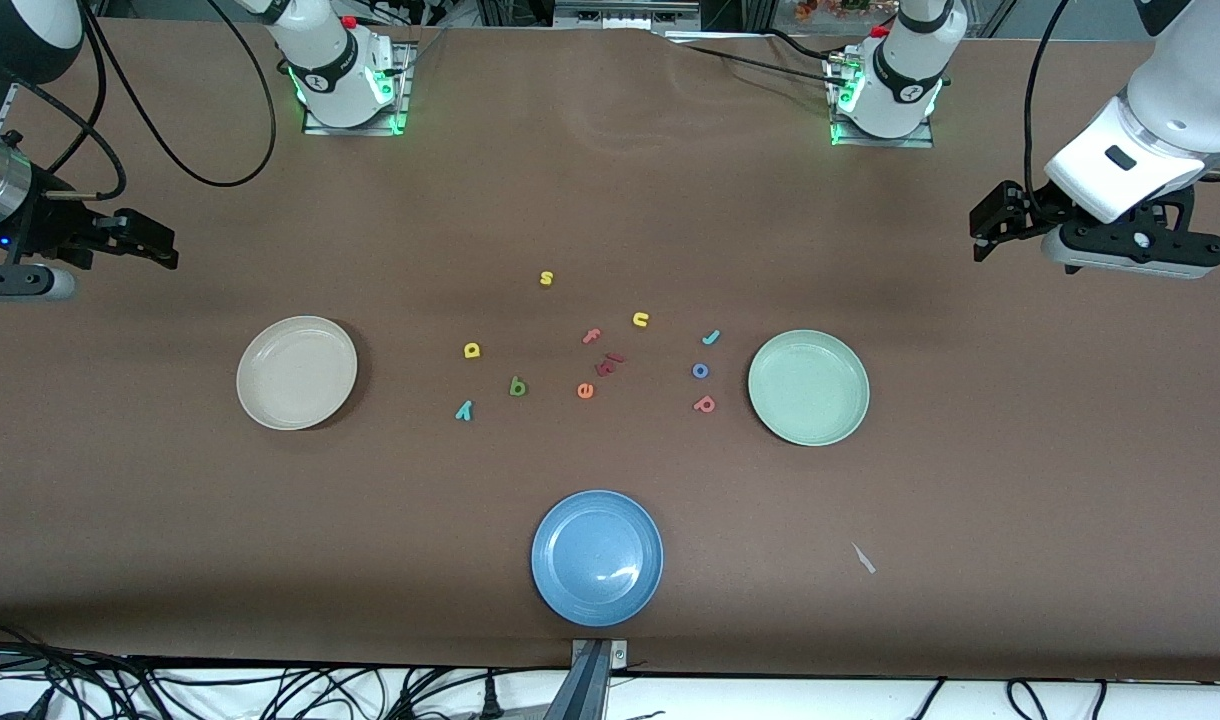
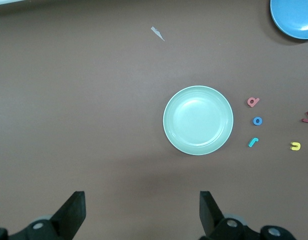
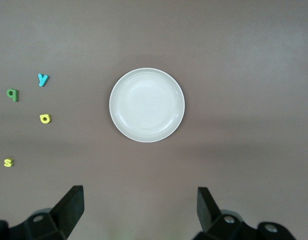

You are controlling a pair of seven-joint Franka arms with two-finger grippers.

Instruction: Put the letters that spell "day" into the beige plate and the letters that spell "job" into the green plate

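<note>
The beige plate [image 1: 297, 372] [image 3: 146, 105] is empty. Beside it, toward the table's middle, lie the yellow letter [image 1: 472, 350] [image 3: 45, 118], the dark green one [image 1: 517, 386] [image 3: 12, 93] and the teal "y" [image 1: 464, 410] [image 3: 42, 79]. The green plate [image 1: 808, 387] [image 2: 198, 120] is empty too. Next to it lie the teal "j" [image 1: 711, 337] [image 2: 253, 142], blue "o" [image 1: 700, 371] [image 2: 257, 120] and salmon "p" [image 1: 705, 404] [image 2: 253, 102]. My right gripper [image 1: 152, 240] [image 3: 139, 207] hangs open over bare table at its end. My left gripper [image 1: 982, 230] [image 2: 142, 210] does the same.
A blue plate [image 1: 597, 557] sits near the front edge. Between the two letter groups lie a yellow "s" [image 1: 546, 278], yellow "u" [image 1: 640, 319], reddish "f" [image 1: 591, 336], dark red pieces [image 1: 608, 362] and an orange "e" [image 1: 585, 390]. A pale scrap [image 1: 863, 558] lies on the cloth.
</note>
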